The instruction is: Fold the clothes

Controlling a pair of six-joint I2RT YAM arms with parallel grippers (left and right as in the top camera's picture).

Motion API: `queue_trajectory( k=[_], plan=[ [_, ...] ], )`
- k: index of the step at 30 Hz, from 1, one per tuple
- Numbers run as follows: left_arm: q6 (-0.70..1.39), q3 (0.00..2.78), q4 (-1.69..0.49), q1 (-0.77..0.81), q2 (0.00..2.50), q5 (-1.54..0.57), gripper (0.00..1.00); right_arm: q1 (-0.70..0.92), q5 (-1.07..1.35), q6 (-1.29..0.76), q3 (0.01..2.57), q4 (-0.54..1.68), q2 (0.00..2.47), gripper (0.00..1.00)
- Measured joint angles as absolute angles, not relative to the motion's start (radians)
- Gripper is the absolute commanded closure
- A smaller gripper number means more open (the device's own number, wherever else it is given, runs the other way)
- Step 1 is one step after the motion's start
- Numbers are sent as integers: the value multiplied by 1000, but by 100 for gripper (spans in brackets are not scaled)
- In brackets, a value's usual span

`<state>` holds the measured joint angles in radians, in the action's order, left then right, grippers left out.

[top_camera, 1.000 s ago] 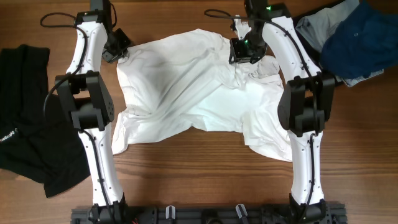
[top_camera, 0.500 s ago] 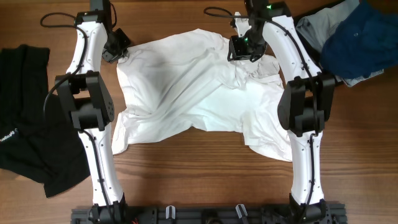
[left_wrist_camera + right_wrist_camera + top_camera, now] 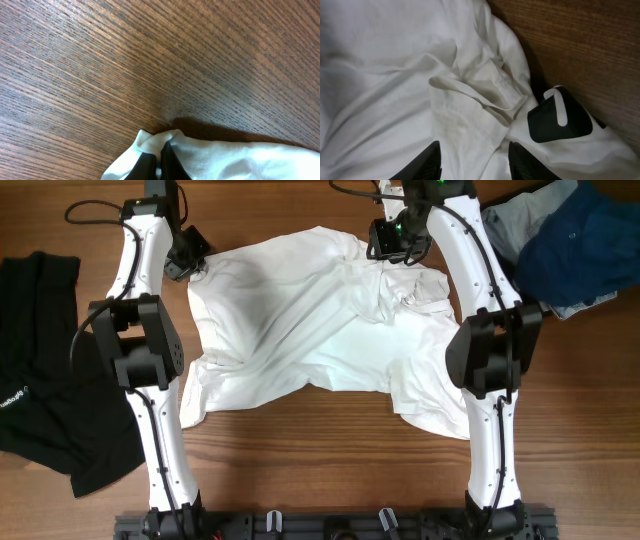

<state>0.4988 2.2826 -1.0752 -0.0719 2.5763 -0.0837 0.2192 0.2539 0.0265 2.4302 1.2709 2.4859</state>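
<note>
The white T-shirt (image 3: 320, 330) lies crumpled and partly spread in the middle of the table. At the shirt's far left corner, my left gripper (image 3: 196, 264) is shut on it; in the left wrist view the fingers (image 3: 161, 152) pinch a bunched white edge (image 3: 170, 137) against the wood. My right gripper (image 3: 398, 250) hovers open over the shirt's far right part. Only white folds (image 3: 470, 100) lie below its spread fingertips (image 3: 475, 161), nothing between them. A black tag with a white mark (image 3: 560, 120) sits on the fabric to the right.
A black garment (image 3: 50, 370) lies at the left edge of the table. A dark blue garment (image 3: 585, 240) and a pale grey-blue one (image 3: 508, 222) are heaped at the far right corner. Bare wood (image 3: 320, 470) runs along the near side.
My right gripper has opened wider and drawn back toward the far edge. The left gripper has kept its hold and has not moved.
</note>
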Motion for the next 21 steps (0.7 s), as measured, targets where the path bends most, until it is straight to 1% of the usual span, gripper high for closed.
queue_trajectory(
  k=[6,10,13,18,19,21],
  plan=[
    [499,2283,-1076,-72,2576,-84,96,219,254,23,2430,1293,2547,57],
    [499,2283,-1075,-72,2576,-84,96,219,255,23,2430,1299,2549,57],
    [499,2283,-1076,-72,2576,-84,96,219,269,23,2430,1312,2549,55],
    [499,2283,-1076,-72,2576,-84,96,219,280,23,2428,1327,2549,56],
    [499,2283,-1075,-72,2576,-84,96,219,282,23,2426,1327,2549,61],
    [499,2283,-1076,-72,2576,-84,96,219,289,22,2416,1320,2549,85]
  ],
)
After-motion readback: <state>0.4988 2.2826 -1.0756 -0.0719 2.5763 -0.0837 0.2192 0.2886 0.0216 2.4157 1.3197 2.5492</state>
